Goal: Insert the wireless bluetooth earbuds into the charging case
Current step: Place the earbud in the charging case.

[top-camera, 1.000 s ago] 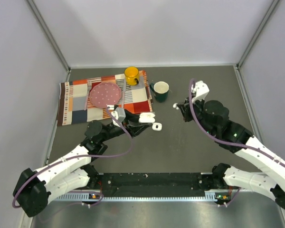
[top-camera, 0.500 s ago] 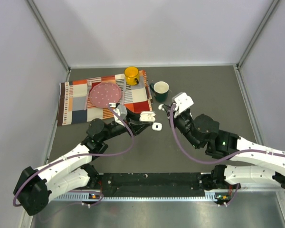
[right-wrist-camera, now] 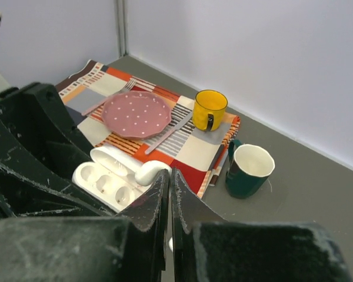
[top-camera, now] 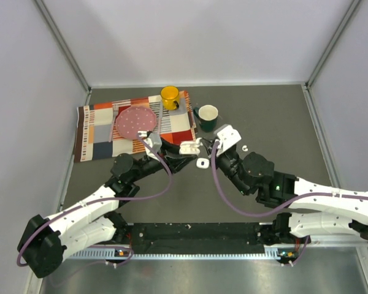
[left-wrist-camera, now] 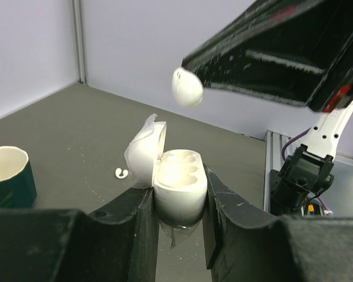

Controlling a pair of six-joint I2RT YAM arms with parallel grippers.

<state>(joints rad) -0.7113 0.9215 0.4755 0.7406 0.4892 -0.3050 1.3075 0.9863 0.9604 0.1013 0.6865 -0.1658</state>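
Note:
The charging case [left-wrist-camera: 179, 179] is open, its lid [left-wrist-camera: 142, 150] tipped back to the left, and my left gripper [left-wrist-camera: 177, 194] is shut on its base. From above, the case [top-camera: 188, 147] hangs over the mat's right edge in the left gripper [top-camera: 183, 150]. My right gripper [right-wrist-camera: 169, 171] is shut, with a white earbud [right-wrist-camera: 150, 172] pinched at its tips. That earbud [left-wrist-camera: 186, 87] hovers just above the case's sockets [right-wrist-camera: 106, 179], apart from them. The right gripper [top-camera: 202, 146] meets the case from the right. Another tiny white earbud [top-camera: 244, 147] lies on the table.
A small white piece [top-camera: 202, 163] lies on the table just below the grippers. A dark green mug [top-camera: 208, 117] stands behind them. A yellow mug [top-camera: 170, 97], a pink plate [top-camera: 135, 122] and cutlery rest on the patchwork mat [top-camera: 98, 131].
My right arm has moved a little left, bringing the pinched earbud to just above the open case. The left gripper held the case almost still.

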